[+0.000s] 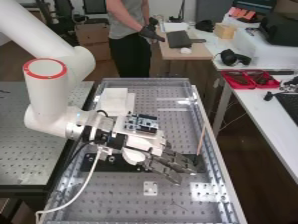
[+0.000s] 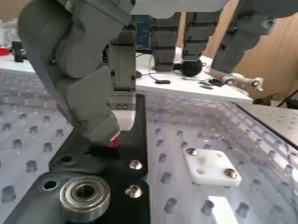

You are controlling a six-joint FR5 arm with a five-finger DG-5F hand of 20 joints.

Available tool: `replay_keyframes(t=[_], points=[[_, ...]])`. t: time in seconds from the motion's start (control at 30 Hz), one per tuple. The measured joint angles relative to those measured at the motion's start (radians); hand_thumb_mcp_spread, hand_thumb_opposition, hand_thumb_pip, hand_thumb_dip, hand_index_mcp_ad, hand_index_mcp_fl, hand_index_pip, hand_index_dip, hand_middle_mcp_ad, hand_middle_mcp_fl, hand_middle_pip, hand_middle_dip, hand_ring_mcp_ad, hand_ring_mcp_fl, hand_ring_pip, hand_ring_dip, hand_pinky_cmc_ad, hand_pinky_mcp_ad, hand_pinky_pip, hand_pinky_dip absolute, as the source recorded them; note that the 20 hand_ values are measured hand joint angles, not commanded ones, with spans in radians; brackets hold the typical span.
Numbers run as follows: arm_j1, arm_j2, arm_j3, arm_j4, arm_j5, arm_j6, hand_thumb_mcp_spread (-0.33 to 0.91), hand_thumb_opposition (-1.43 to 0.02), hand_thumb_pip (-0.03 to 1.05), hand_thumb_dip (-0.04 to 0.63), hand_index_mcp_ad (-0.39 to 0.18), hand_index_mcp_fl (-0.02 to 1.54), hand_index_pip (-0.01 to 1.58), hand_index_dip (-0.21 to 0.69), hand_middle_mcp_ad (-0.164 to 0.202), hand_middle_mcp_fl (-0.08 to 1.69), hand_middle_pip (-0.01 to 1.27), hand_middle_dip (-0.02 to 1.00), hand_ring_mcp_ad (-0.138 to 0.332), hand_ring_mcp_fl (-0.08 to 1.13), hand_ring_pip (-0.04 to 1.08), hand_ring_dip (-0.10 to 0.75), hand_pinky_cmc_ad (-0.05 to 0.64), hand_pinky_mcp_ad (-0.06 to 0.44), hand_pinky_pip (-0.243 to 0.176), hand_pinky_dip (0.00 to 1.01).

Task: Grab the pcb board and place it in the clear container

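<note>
In the high view the hand (image 1: 161, 162) is above the dark plate on the perforated bench, its fingers extended towards the right side. A blue circuit board (image 1: 142, 124) shows over the back of the hand; whether it rests on the hand or behind it, I cannot tell. The wrist view has the hand (image 2: 88, 95) open, with thumb and fingertips over the black plate (image 2: 136, 182). Partly hidden behind the fingers is a red upright piece (image 2: 143, 34). Clear walls (image 1: 151, 82) surround the perforated surface; whether these are the clear container, I cannot tell.
A round metal bearing (image 2: 85, 196) sits on the black plate near the fingertips. Beside the plate is a white block (image 2: 213, 167) with screws. A white box (image 1: 114, 101) stands behind the hand, and a thin upright rod (image 1: 201, 140) rises near the right wall.
</note>
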Motion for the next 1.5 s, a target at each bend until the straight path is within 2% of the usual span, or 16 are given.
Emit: replay_keyframes(t=[0.33, 0.43, 0.53, 0.63, 0.7, 0.87, 1.1, 1.2, 1.33, 1.5], points=[[-0.002, -0.011, 0.013, -0.019, -0.017, -0.014, 0.4, -0.89, 0.72, 0.241, -0.134, 0.29, 1.55, -0.012, 0.099, 0.09, 0.14, 0.11, 0.119, 0.0, 0.08, 0.012, 0.332, 0.195, -0.105, 0.42], [-0.004, -0.012, 0.015, -0.022, -0.019, -0.016, 0.4, -0.89, 0.72, 0.241, -0.138, 0.29, 1.55, -0.014, 0.099, 0.09, 0.14, 0.11, 0.119, 0.0, 0.08, 0.012, 0.332, 0.195, -0.093, 0.42], [-0.005, -0.014, 0.016, -0.022, -0.019, -0.017, 0.4, -0.89, 0.72, 0.239, -0.133, 0.29, 1.55, -0.014, 0.087, 0.09, 0.14, 0.11, 0.115, 0.0, 0.08, 0.012, 0.332, 0.199, -0.093, 0.4], [-0.004, -0.016, 0.016, -0.019, -0.016, -0.015, 0.42, -0.89, 0.72, 0.241, -0.148, 0.31, 1.55, -0.014, 0.087, 0.09, 0.14, 0.11, 0.115, 0.0, 0.08, 0.012, 0.316, 0.202, -0.093, 0.4], [-0.004, -0.018, 0.016, -0.017, -0.015, -0.014, 0.41, -0.9, 0.72, 0.239, -0.15, 0.35, 1.55, -0.014, 0.091, 0.09, 0.14, 0.11, 0.119, 0.0, 0.08, 0.012, 0.312, 0.182, -0.093, 0.4], [-0.004, -0.02, 0.015, -0.009, -0.012, -0.005, 0.43, -0.93, 0.7, 0.237, -0.134, 0.46, 1.52, -0.014, 0.087, 0.12, 0.14, 0.11, 0.119, 0.0, 0.08, 0.012, 0.312, 0.182, -0.093, 0.37], [-0.005, -0.021, 0.014, 0.002, -0.012, 0.005, 0.42, -0.95, 0.68, 0.237, -0.14, 0.51, 1.5, -0.014, 0.087, 0.13, 0.14, 0.11, 0.12, 0.0, 0.09, 0.012, 0.312, 0.178, -0.091, 0.31], [-0.003, -0.02, 0.012, 0.005, -0.012, 0.011, 0.44, -0.94, 0.67, 0.237, -0.14, 0.51, 1.51, -0.012, 0.087, 0.13, 0.14, 0.11, 0.12, 0.0, 0.09, 0.012, 0.312, 0.182, -0.075, 0.29], [-0.003, -0.016, 0.012, 0.007, -0.011, 0.019, 0.44, -0.95, 0.66, 0.237, -0.14, 0.55, 1.51, -0.058, 0.089, 0.13, 0.14, 0.11, 0.12, 0.0, 0.09, 0.012, 0.316, 0.182, -0.075, 0.28], [-0.004, -0.006, 0.014, 0.008, -0.006, 0.034, 0.46, -0.96, 0.66, 0.237, -0.138, 0.56, 1.51, -0.063, 0.089, 0.16, 0.14, 0.11, 0.117, 0.0, 0.09, 0.014, 0.316, 0.182, -0.075, 0.27]])
